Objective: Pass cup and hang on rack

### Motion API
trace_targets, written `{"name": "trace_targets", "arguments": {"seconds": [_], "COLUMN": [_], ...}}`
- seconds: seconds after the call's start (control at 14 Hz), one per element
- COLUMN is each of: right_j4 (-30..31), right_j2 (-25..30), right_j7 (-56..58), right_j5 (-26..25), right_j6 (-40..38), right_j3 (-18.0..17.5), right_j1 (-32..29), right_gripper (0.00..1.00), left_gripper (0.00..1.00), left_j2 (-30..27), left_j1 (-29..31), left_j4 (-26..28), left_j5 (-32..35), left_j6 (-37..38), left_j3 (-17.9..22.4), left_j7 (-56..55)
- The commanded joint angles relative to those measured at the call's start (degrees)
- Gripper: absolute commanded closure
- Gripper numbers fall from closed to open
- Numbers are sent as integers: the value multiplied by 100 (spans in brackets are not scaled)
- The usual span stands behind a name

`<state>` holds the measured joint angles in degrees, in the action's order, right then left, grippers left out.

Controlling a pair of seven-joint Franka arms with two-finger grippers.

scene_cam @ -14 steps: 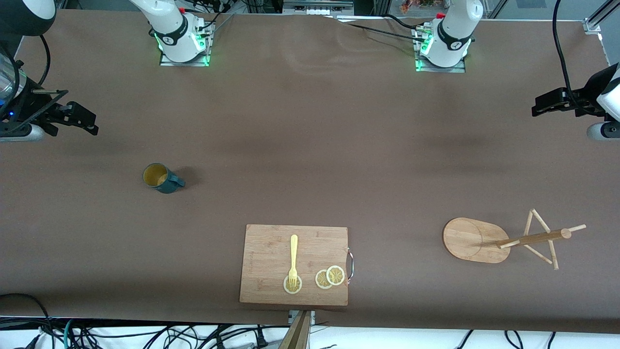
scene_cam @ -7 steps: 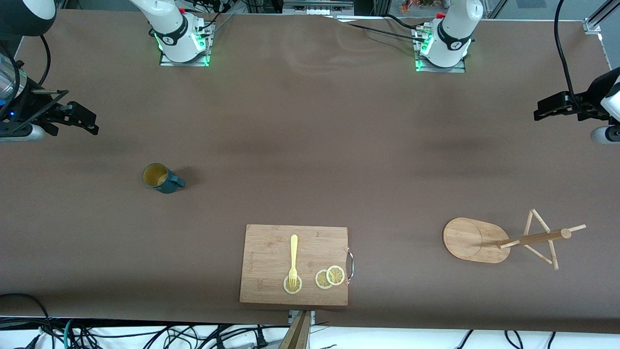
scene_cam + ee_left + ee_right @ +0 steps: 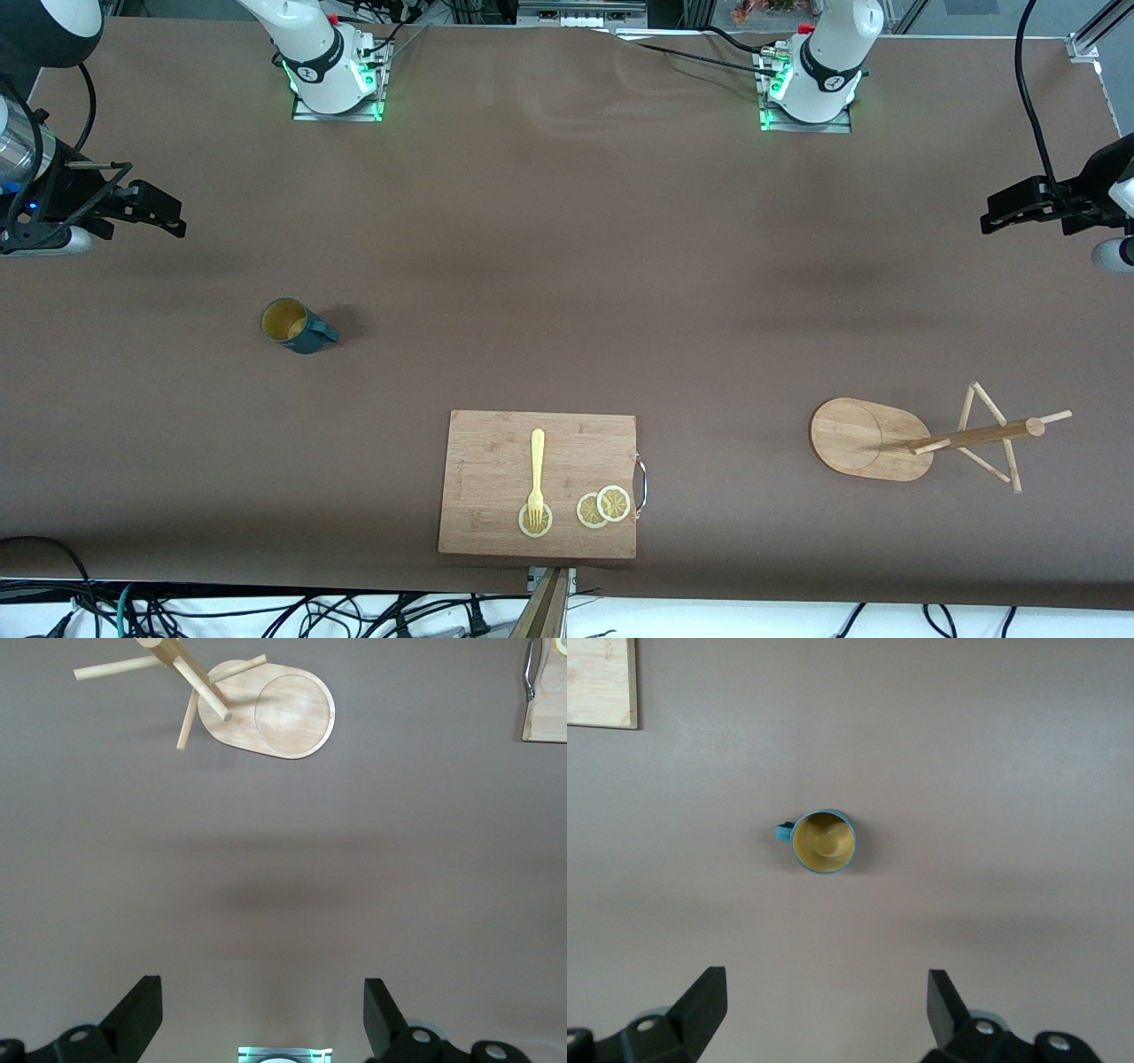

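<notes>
Teal outside and yellow inside, your cup (image 3: pixel 295 325) stands upright on the desk (image 3: pixel 567 266), well apart from the rack (image 3: pixel 921 439), toward the right arm's end. Left gripper (image 3: pixel 1005 210) and right gripper (image 3: pixel 159 213) hang wide open, empty.

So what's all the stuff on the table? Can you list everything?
cup: one, dark teal with yellow inside, upright toward the right arm's end of the table
rack: one, light wood, toward the left arm's end
cutting board: one, light wood, nearest the front camera
fork: one, yellow, on the board
lemon slices: three, yellow, on the board, one under the fork's tines
right gripper: black, open, above the table's end
left gripper: black, open, above the table's other end
</notes>
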<state>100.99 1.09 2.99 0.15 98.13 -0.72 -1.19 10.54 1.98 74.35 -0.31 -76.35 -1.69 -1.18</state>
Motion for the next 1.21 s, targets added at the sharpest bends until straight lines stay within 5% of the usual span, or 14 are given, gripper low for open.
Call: {"name": "trace_targets", "arguments": {"seconds": [0.0, 0.64, 1.14], "right_j4": [-70, -70, 288], "right_j2": [-4, -442, -1313], "right_j7": [79, 79, 18], "right_j5": [73, -33, -42], "right_j6": [-102, -67, 1153], "right_j3": [-25, 19, 63], "right_j1": [13, -39, -74], "right_gripper": [0, 0, 0], "left_gripper": [0, 0, 0], "left_j2": [115, 124, 142], "left_j1": [-40, 30, -13], "left_j4": [-228, -219, -228], "left_j5": [-30, -22, -22], "left_j6": [41, 50, 50], "left_j3": [2, 19, 10], "left_j7": [-41, 12, -32]}}
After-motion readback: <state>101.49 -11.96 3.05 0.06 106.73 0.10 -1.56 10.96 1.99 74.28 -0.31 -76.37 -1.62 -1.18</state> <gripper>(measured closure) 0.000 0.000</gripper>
